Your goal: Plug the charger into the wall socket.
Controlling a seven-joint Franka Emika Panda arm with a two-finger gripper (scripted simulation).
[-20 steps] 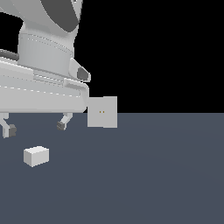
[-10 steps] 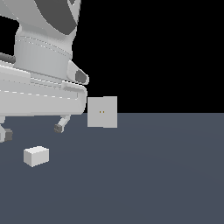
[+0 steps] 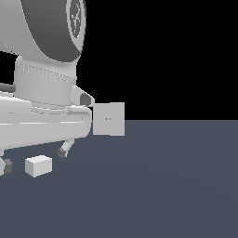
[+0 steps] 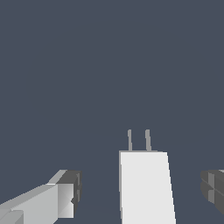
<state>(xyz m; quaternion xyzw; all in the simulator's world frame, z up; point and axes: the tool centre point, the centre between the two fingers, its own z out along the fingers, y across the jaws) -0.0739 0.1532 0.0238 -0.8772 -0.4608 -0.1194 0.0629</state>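
Between my two spread fingers, the charger point(image 4: 145, 186), a small plain white rectangular block with two thin grey prongs point(image 4: 138, 140) sticking out of its far end, lies flat on the dark slate-grey floor point(image 3: 176, 186). My gripper point(image 4: 142, 192) is wide: one finger point(image 4: 65, 194) sits off at about nine o'clock of the block and the other dark pad point(image 4: 213, 188) at about three o'clock, each well clear of its sides, so nothing is held yet. In the exterior view the same block point(image 3: 38, 166) rests on the floor low at that view's left, with one fingertip point(image 3: 65, 149) hanging just beyond it and another point(image 3: 5, 166) at the frame's edge. The wall socket point(image 3: 109, 119), an upright flat white square panel with two tiny orange dots at its centre, stands farther back at roughly two o'clock from the block, apart from it. I judge the task barely begun: I am lined up over the charger, but closing on it, lifting, carrying it across and pushing the prongs into the dotted centre are all left. Nothing else lies on the floor between block and panel; only my own bulky white arm point(image 3: 42, 93) crowds the exterior view and hides part of the ground beside the panel.
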